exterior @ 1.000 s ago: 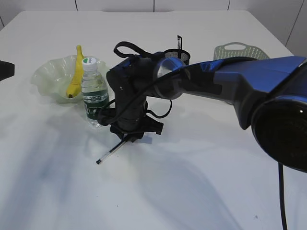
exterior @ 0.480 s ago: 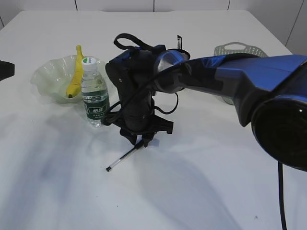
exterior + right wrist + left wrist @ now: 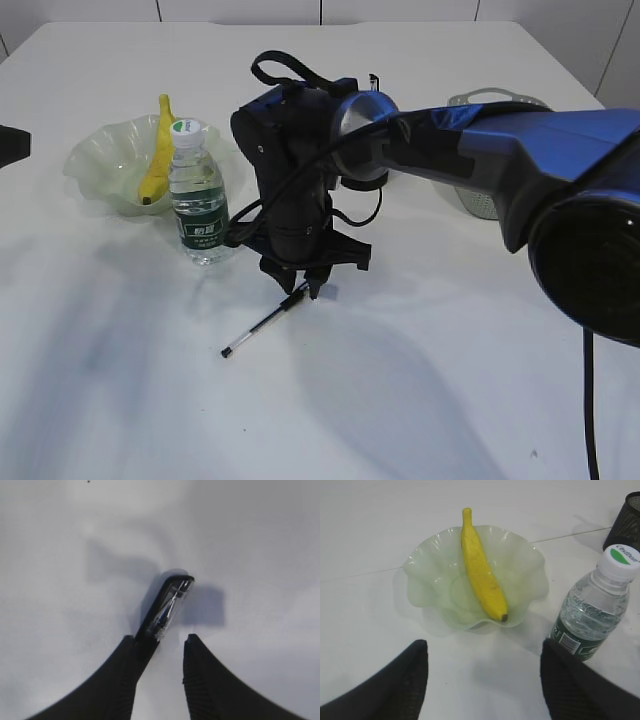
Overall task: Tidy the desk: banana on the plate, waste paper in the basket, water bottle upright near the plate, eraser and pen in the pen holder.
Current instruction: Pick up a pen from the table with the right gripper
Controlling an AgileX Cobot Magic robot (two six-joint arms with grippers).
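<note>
The right gripper (image 3: pixel 300 290) hovers with parted fingers just over the far end of the slim clear pen with black tip (image 3: pixel 262 325), which lies flat on the white tabletop (image 3: pixel 420 400) right of the upright clear plastic water bottle (image 3: pixel 198 195). Left of that bottle, the yellow banana (image 3: pixel 481 570) lies in the pale green scalloped plate (image 3: pixel 425 575). The left gripper (image 3: pixel 482 680) stands wide and empty before that bottle.

bright even light, soft shadows on table (image 3: pixel 120 400), wrist views slightly blurred

Lab: bare white table (image 3: pixel 420 400), tiled wall (image 3: pixel 240 10)
</note>
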